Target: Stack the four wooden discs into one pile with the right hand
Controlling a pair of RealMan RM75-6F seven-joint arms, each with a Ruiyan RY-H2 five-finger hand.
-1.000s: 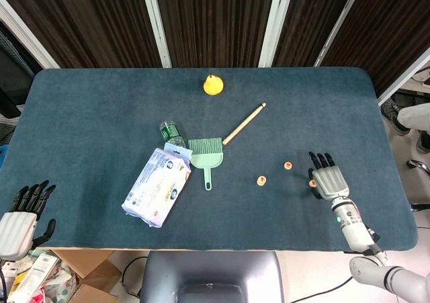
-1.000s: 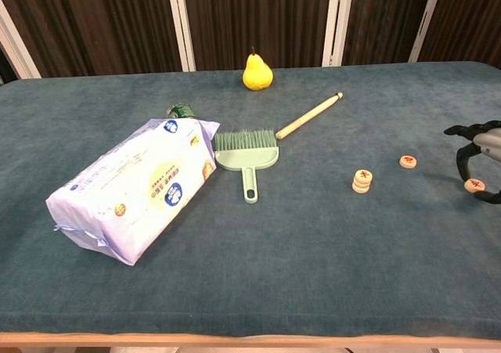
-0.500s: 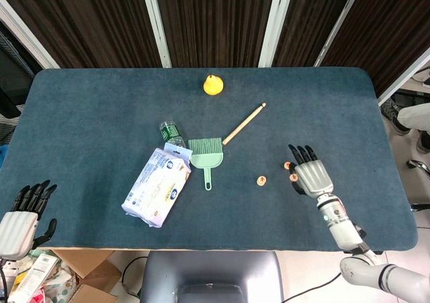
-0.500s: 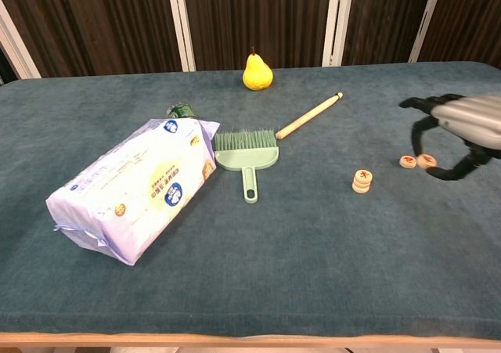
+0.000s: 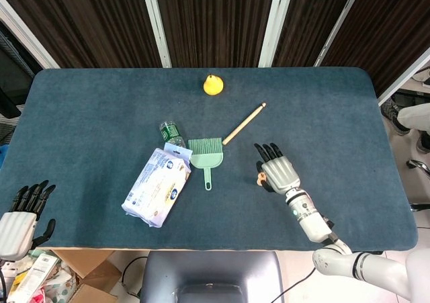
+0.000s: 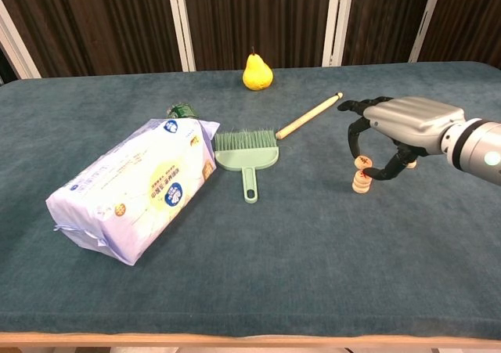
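A third disc (image 6: pixel 363 162) was held pinched in the right hand's (image 6: pixel 395 130) fingers just above the two-disc pile (image 6: pixel 361 182) (near the brush), while the fourth (image 6: pixel 410 163) was left to be added.

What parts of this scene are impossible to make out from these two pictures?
- Fourth disc: chest view shows only a sliver behind the right hand; head view hides it entirely.
- Pile of discs: its count is too small to read; whether the held disc touches it is unclear.
- Green bottle: the wipes pack covers its lower part.
- Left hand: cut by the head view's edge, absent from the chest view.
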